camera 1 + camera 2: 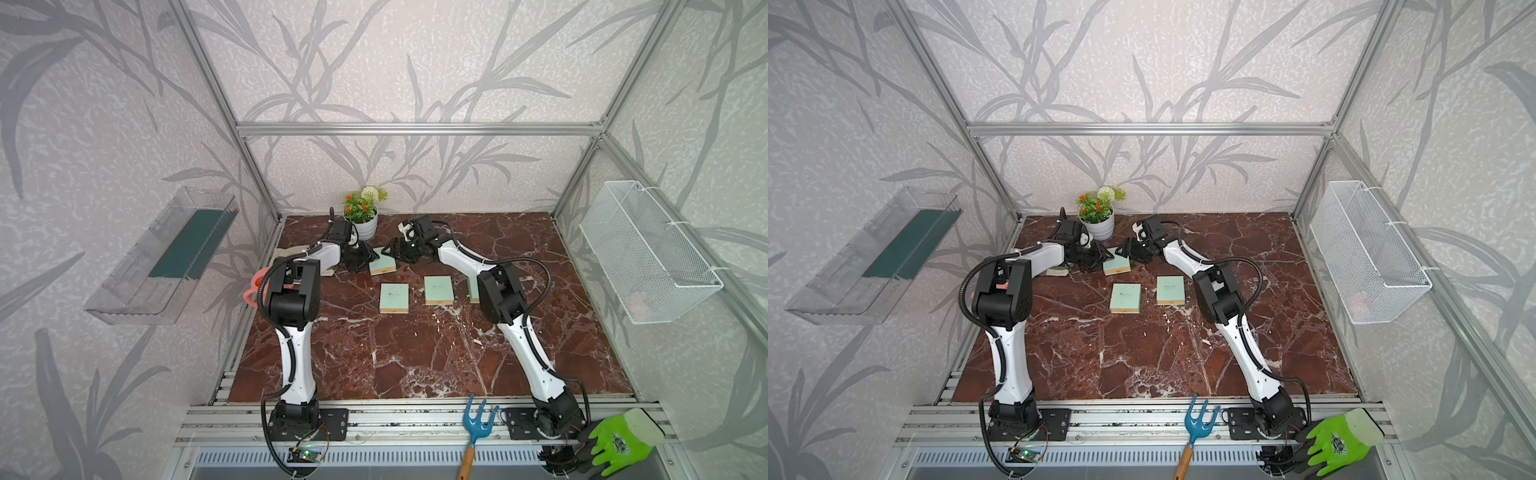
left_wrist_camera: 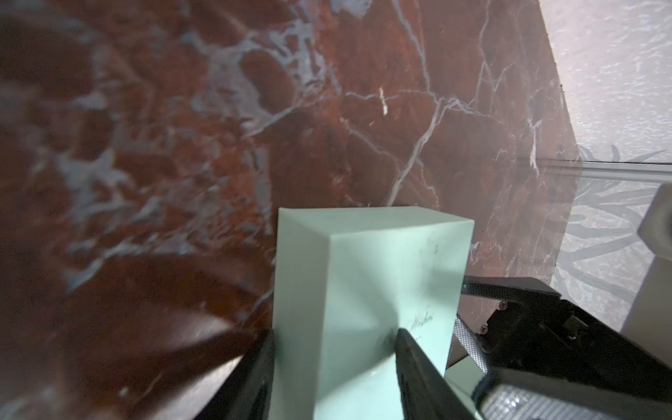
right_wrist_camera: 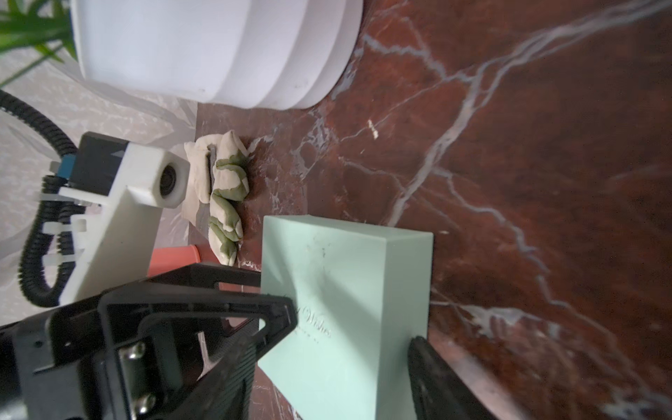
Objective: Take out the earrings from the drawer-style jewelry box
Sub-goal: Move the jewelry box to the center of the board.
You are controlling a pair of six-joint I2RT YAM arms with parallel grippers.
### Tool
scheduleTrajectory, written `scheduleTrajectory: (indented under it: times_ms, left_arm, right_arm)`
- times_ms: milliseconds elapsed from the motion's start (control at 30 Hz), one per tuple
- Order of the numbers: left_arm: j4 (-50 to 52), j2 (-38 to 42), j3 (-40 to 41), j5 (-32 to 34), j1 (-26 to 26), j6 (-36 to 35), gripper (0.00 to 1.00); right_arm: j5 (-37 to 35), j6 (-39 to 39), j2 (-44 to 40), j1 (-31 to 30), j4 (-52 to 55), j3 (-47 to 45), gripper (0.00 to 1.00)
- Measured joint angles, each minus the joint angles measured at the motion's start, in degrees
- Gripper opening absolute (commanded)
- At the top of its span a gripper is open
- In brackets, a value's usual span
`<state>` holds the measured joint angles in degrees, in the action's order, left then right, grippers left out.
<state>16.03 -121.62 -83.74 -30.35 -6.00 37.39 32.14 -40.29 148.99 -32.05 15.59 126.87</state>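
Observation:
A mint-green drawer-style jewelry box (image 1: 382, 262) (image 1: 1116, 264) sits tilted near the back middle of the marble table, closed as far as I can see; the earrings are hidden. My left gripper (image 1: 368, 257) (image 2: 334, 338) is shut on the box (image 2: 382, 272), one finger on the lettered face, the other behind the opposite face. My right gripper (image 1: 394, 250) (image 3: 336, 343) straddles the other end of the box (image 3: 345, 291). One of its fingers (image 3: 436, 378) lies against the box's side, and the other shows in front of the left gripper's black frame.
Two more mint-green boxes (image 1: 394, 297) (image 1: 438, 290) lie flat nearer the front, a third (image 1: 473, 291) partly behind the right arm. A white flowerpot (image 1: 365, 224) stands just behind the grippers. A beige-green cloth (image 3: 222, 189) and a pink object (image 1: 251, 291) lie at the left.

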Motion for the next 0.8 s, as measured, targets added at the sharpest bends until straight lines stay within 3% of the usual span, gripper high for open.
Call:
scheduleTrajectory:
  times_ms: [500,800]
  left_arm:
    - [1.8,9.9,11.4,7.8,3.5,1.7,0.53]
    - [2.4,18.5,21.1,12.2,4.0,3.8,0.53]
  right_arm:
    - [0.3,3.1,6.3,-6.2,9.3,13.9,0.66]
    - [1.4,5.2,6.8,-9.4,11.7,15.5,0.66]
